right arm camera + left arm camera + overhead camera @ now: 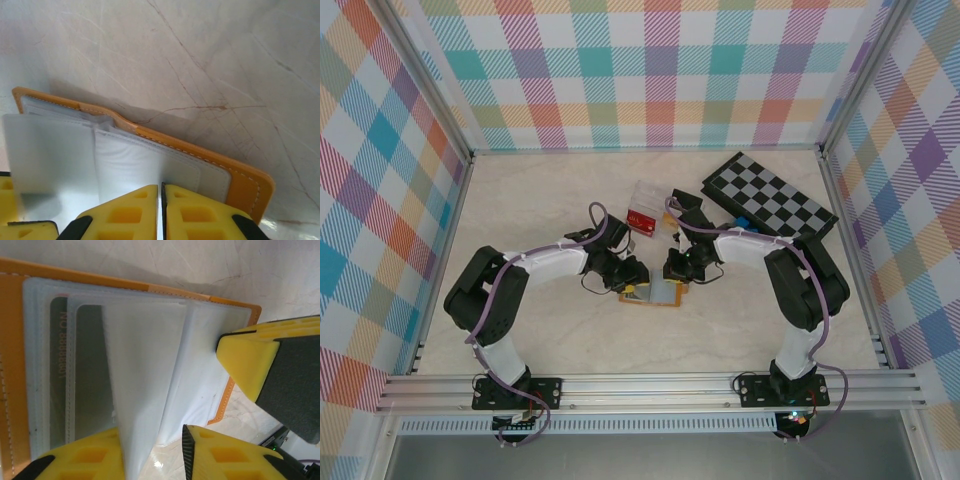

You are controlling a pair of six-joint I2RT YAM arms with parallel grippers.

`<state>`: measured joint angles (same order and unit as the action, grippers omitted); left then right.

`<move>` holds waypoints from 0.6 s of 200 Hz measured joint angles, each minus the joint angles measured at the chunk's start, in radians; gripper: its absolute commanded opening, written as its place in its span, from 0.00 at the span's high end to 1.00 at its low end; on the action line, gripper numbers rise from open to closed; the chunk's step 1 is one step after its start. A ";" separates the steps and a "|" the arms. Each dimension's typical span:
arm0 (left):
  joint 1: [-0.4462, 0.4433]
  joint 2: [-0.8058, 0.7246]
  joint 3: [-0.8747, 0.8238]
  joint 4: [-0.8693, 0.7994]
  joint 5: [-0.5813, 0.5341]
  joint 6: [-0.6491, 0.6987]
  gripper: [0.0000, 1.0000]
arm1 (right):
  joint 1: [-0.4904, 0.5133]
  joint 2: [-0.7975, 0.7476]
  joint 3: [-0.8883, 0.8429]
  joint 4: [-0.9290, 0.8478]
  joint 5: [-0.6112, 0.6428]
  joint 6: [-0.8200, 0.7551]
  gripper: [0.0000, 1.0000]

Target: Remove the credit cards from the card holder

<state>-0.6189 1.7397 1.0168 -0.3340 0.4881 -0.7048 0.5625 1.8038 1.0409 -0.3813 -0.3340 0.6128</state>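
Note:
The tan-orange card holder [655, 297] lies open on the table between the two arms. In the left wrist view its pale grey-blue pockets [210, 355] face up. A dark greyish credit card [60, 390] with embossed numbers sits inside the left pocket. I cannot pick out the orange-yellow card. One pale inner leaf [142, 380] stands up between the fingers of my left gripper [152, 455], against one finger; this gripper is open. My right gripper [162, 200] is slightly open, with its tips resting on the inner page [135, 165] near the holder's edge.
A black-grey chequered board [770, 200] lies at the back right with a small blue cube [744, 222] beside it. A clear compartment tray [645, 210] with red contents stands just behind the grippers. Plaid walls close off three sides.

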 measured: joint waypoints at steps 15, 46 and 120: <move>0.000 0.000 0.000 -0.006 -0.010 -0.003 0.81 | 0.000 -0.024 -0.016 -0.001 0.005 0.000 0.81; 0.000 -0.003 0.000 -0.042 -0.057 0.002 0.92 | 0.000 -0.124 -0.048 -0.003 0.027 -0.012 0.70; -0.007 -0.136 -0.058 -0.059 -0.064 -0.008 0.61 | 0.000 -0.316 -0.089 0.018 0.047 -0.018 0.61</move>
<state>-0.6258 1.6039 0.9588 -0.3931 0.4244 -0.7128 0.5625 1.4879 0.9516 -0.3630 -0.2874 0.5953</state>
